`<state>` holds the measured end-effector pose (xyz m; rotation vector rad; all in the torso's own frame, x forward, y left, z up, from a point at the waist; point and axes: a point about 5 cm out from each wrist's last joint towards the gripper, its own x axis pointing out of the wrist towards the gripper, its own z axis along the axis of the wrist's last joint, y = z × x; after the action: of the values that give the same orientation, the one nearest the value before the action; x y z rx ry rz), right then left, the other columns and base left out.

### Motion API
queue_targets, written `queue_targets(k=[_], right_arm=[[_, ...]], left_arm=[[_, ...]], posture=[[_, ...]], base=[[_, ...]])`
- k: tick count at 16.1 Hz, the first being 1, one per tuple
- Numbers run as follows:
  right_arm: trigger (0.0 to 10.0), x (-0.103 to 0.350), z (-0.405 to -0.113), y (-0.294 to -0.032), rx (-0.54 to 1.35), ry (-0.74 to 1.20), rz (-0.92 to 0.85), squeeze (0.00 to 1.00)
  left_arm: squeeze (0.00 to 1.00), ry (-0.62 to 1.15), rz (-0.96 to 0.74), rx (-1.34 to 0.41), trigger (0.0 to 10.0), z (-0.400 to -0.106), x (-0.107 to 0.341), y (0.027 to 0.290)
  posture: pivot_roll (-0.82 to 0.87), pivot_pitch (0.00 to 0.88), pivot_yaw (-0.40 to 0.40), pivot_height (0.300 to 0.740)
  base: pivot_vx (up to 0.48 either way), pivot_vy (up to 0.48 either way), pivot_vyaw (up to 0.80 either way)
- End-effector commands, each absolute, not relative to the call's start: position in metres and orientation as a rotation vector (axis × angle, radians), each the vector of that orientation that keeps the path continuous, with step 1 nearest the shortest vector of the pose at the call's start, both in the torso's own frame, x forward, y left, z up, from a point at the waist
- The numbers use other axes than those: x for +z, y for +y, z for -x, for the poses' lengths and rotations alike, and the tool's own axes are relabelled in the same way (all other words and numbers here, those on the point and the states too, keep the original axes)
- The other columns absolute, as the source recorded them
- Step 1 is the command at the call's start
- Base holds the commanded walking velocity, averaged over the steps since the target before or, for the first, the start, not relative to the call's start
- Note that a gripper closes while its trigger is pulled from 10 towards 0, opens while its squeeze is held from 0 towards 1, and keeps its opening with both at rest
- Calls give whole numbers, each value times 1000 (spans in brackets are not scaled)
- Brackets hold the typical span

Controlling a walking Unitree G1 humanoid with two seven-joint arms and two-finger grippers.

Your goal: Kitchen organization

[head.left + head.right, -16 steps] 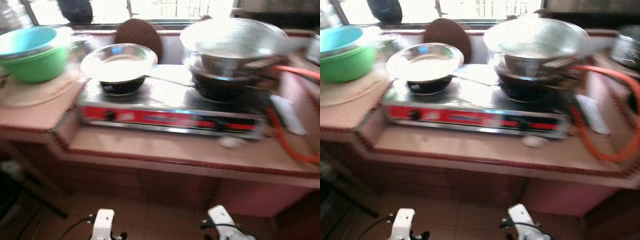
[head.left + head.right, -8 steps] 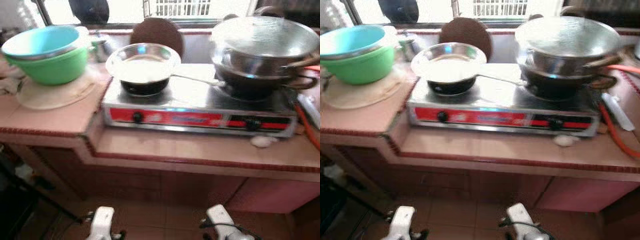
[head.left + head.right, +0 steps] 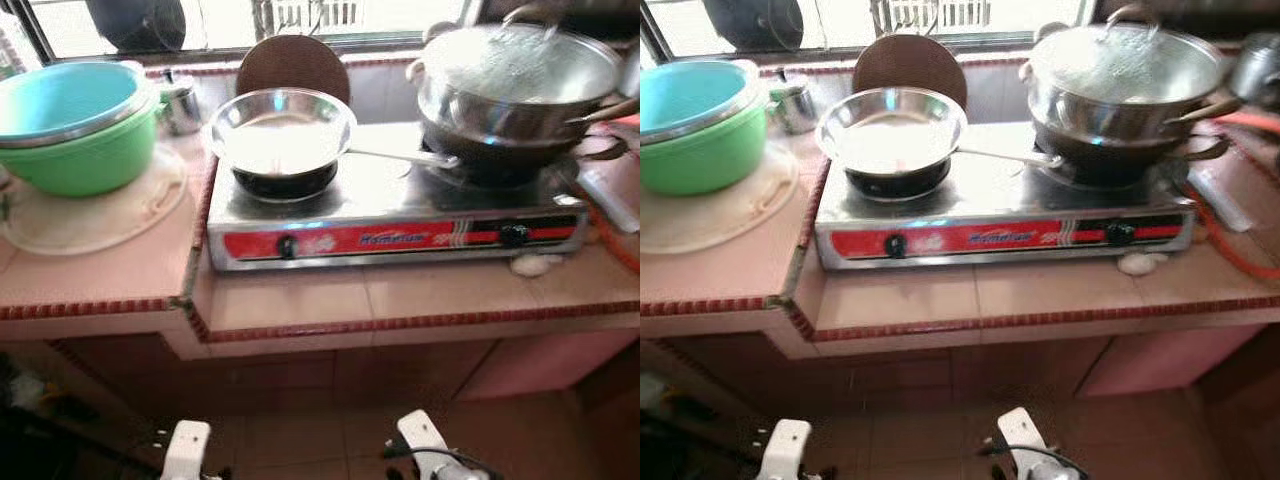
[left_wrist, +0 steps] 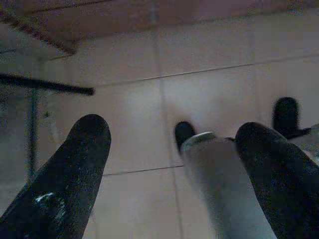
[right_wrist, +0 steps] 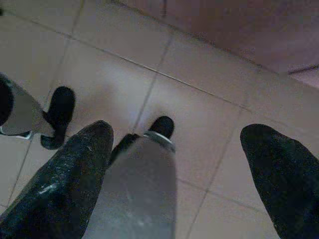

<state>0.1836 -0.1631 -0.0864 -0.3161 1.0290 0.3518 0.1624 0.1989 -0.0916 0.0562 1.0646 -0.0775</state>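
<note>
On the stove [image 3: 400,205] — steel frying pan; stacked pots [image 3: 520,85]

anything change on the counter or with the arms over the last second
The camera and both arms shifted and the picture sharpened; nothing on the counter moved. The steel frying pan stays on the stove, the stacked pots on the other burner, the green basin beside it. Both arms still hang low, left gripper and right gripper open over the floor.
</note>
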Motion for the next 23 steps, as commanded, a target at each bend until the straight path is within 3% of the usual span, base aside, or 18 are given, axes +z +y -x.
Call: queue_targets(k=[1, 10, 14, 18, 23], right_arm=[[10000, -87, -182, -171, 345, 1041, 343, 0], [10000, -80, -194, -175, 393, 1023, 406, 0], [10000, -77, -202, -167, 294, 1004, 240, 0], [10000, -79, -197, -171, 139, 1044, -38, 0], [10000, -80, -195, -171, 148, 1044, -55, 0]], left_arm=[[0, 1066, -49, -88, 10000, -162, -93, 192], [0, 1069, 0, -27, 10000, -155, -97, 182], [0, 1065, -43, -5, 10000, -153, -97, 191], [0, 1036, -55, 68, 10000, -160, -92, 205], [0, 1040, -60, 58, 10000, -163, -91, 205]], posture=[[-127, 40, 30, 740], [-80, 36, -36, 740], [-85, 38, -19, 740], [-101, 45, 18, 740], [-114, 54, 34, 740]], base=[[0, 0, 0], [0, 0, 0], [0, 0, 0], [0, 0, 0], [0, 0, 0]])
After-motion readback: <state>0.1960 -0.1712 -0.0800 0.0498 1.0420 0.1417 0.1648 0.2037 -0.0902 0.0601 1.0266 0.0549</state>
